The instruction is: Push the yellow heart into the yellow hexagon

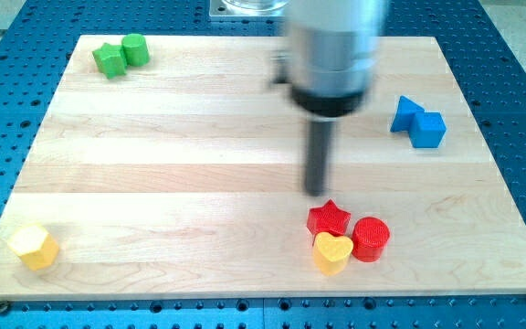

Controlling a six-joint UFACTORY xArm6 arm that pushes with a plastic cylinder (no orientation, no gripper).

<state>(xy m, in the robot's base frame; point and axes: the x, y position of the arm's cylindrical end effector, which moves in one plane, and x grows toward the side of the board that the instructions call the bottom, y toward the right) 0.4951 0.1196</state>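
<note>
Camera view, the only one I have: a pale wooden tabletop (199,164) on a blue perforated base (519,91), with eight small blocks in four groups. Item one, the yellow heart (332,252), near the view's bottom, right of centre, touching or all but touching the red star (329,218) just above it and the red cylinder (371,238) at its right. Item two, the yellow hexagon (33,247), alone in the view's bottom-left corner, well apart from the heart with bare board between them. Item three, two green blocks at the view's top left, a green star (110,60) and a green cylinder (135,49), side by side. Item four, two blue blocks at the view's right, a blue triangle (406,113) and a blue cube (428,129), touching. Item five, my arm: there is no hand to be open or closed, only a dark rod under a blurred grey housing; my tip (316,193) sits just above the red star, a little to its left, touching no block as far as I can tell. Progress, as I judge it: nothing done yet; the heart lies among the red pieces and the whole run leftward to the hexagon remains. I would need my tip at the heart's right side, where the red cylinder is crowding.
</note>
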